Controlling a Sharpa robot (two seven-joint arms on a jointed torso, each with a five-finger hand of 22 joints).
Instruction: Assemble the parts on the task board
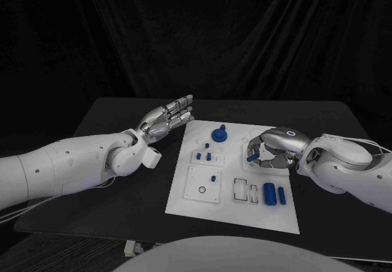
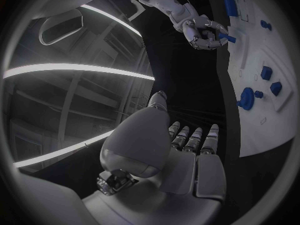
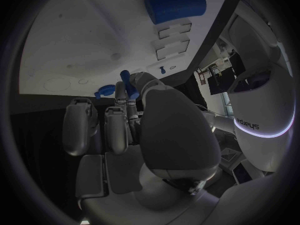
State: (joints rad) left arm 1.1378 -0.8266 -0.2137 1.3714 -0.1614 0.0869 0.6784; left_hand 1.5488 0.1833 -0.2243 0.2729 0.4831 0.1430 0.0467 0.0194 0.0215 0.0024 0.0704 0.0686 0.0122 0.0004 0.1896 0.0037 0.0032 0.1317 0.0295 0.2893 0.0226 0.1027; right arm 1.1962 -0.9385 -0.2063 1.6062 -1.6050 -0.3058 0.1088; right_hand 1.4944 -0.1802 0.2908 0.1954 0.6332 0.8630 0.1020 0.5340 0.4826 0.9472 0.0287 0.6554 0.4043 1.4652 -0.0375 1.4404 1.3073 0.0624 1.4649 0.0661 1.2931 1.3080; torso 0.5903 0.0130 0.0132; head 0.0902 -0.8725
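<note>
Head view: we have the right silver hand (image 1: 269, 152) curled over the right-hand half of the white rectangular task board (image 1: 233, 211), fingers pinched on a small blue peg-like part (image 1: 255, 156). Left wrist view confirms it — the short blue piece (image 2: 226, 37) sticks out between the fingertips of the right hand (image 2: 201, 32), well above the board surface.

Left silver hand (image 1: 167, 118) sits off the board's left edge, near its far corner, fingers straight and apart, holding nothing.

Rest of the parts, relative to the board: blue round knob part (image 1: 219, 135) standing near its far edge, small blue pegs (image 1: 207, 154) in the block below it, two blue cylinders (image 1: 275, 194) lying near its near-right corner.

Risks as we read them:
- The pinch looks shallow, at the fingertips — the peg could rotate or slip out on contact with the board and roll into the other parts.
- From the right wrist view the peg shows plainly between the fingertips, with the board in view beyond it; misalignment could still make it jam.
- The board isn't braced by the left hand; a skewed push could shift it on the black table (image 1: 122, 198).
</note>
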